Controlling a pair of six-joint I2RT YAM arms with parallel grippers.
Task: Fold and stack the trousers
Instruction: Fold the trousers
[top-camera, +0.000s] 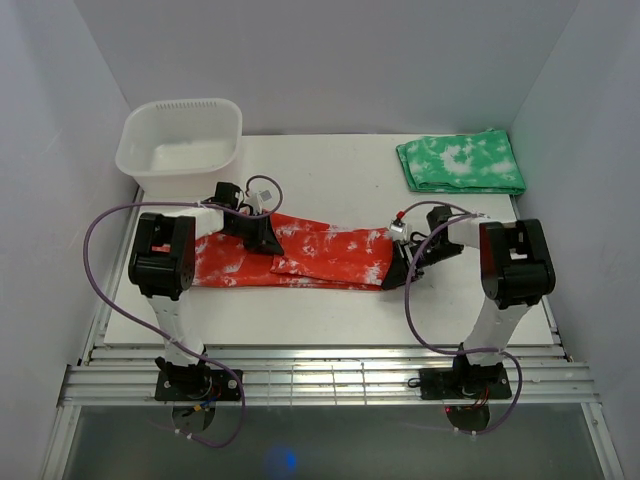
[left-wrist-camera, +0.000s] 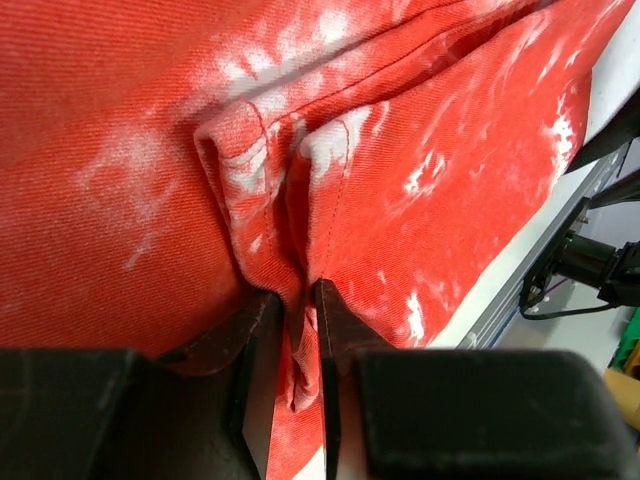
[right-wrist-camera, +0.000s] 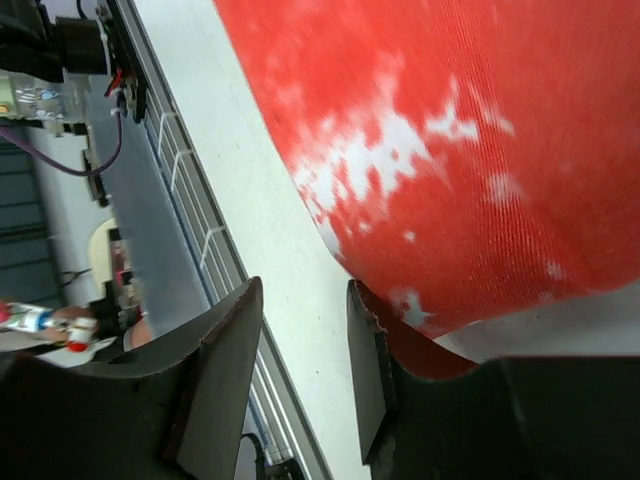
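nearest the camera, the slatted rail (top-camera: 330, 380) carries both arm bases at the table's front edge. just beyond it the trousers (top-camera: 320, 255) lie flat on the white table (top-camera: 330, 180) as one long, narrow red-orange band running left to right between the two arms. one layer appears to lie over another along the length, so the lengthwise fold looks done, though i cannot be sure of it.

the left gripper (left-wrist-camera: 298, 295) sits down on the band, well in from its far edge, left of the middle. in its wrist view a raised pleat of cloth stands between the two narrowly parted fingers. whether they are pinching it or have let it loose, i cannot tell.

the right gripper (right-wrist-camera: 305, 290) is at the band's right end, low over the table. its jaws stand apart with bare table showing between them. the cloth's edge lies against the outer side of one finger, and nothing is gripped.

farther back, a green blotched cloth (top-camera: 462, 163) rests neatly folded at the far right corner, and a white basin (top-camera: 172, 165) stands at the far left.

by my reading the task is somewhere near its middle. the band is not yet folded across its length into a compact packet, and stacking, likely with the green cloth, is not begun.
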